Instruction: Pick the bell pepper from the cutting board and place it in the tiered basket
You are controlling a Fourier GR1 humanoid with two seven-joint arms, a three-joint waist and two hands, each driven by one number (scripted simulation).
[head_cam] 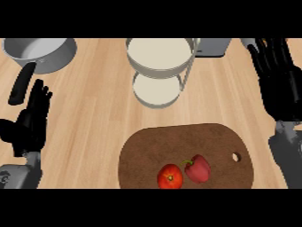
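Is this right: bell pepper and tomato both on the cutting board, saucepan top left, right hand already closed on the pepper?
Not quite. The head view shows the right hand open, fingers straight, up at the counter's right side and well clear of the bell pepper. The rest holds: bell pepper and tomato lie on the cutting board, and the saucepan sits top left.

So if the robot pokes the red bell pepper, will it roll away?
Probably a little. The bell pepper looks lumpy and lies on its side on the flat cutting board, so it may wobble rather than roll far. Its shiny skin might slip in the fingers. The round tomato beside it could get bumped.
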